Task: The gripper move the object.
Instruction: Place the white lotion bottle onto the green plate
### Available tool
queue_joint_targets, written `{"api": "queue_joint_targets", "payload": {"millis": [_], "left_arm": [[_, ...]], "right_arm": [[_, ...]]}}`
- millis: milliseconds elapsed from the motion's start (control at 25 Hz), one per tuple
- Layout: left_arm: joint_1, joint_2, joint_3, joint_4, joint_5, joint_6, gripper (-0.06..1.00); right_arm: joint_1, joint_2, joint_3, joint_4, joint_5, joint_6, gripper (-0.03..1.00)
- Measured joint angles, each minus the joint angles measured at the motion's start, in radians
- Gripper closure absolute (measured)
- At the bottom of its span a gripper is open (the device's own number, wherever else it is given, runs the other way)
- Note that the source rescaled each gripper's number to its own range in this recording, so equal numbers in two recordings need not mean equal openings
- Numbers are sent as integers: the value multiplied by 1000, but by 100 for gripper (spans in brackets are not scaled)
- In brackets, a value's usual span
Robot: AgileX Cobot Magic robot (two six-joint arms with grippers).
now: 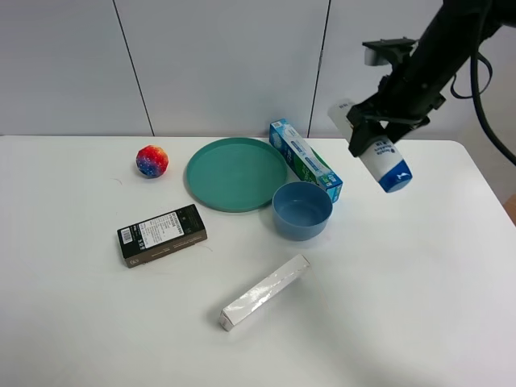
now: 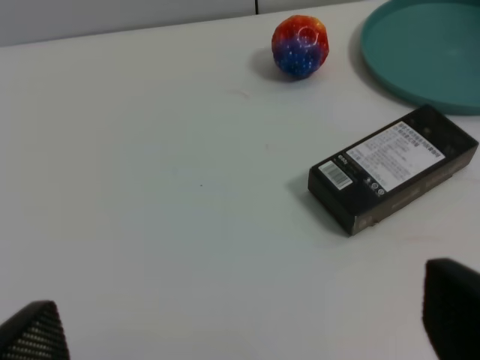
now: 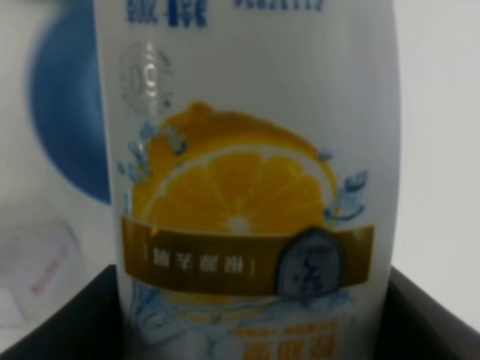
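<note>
My right gripper [image 1: 372,133] is shut on the white tube bottle [image 1: 379,153] and holds it in the air, tilted, with its dark blue cap [image 1: 395,178] pointing down, to the right of the blue bowl [image 1: 302,210]. In the right wrist view the bottle [image 3: 247,172] fills the frame and shows its orange-slice label, with the black fingers [image 3: 67,322] on either side of it. My left gripper [image 2: 240,322] is open and empty; only its two black fingertips [image 2: 34,330] show above bare table.
A teal plate [image 1: 236,173], a blue-green toothpaste box [image 1: 305,160], a multicoloured ball [image 1: 151,160], a black box [image 1: 162,235] and a long white-silver box [image 1: 264,292] lie on the white table [image 1: 419,282]. The ball [image 2: 300,46] and black box [image 2: 394,166] also show in the left wrist view.
</note>
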Motion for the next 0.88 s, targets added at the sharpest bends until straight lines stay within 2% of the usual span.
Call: {"api": "queue_joint_targets", "payload": {"millis": [200, 520, 680, 880], "left_arm": [[0, 0, 0, 0, 0, 0, -6], [0, 0, 0, 0, 0, 0, -6], [0, 0, 0, 0, 0, 0, -6], [0, 0, 0, 0, 0, 0, -6]], "right_arm": [[106, 57, -159, 7, 29, 70, 96], [237, 297, -450, 34, 31, 89, 96], [268, 417, -580, 56, 25, 97, 96], [274, 541, -631, 51, -25, 99, 96]]}}
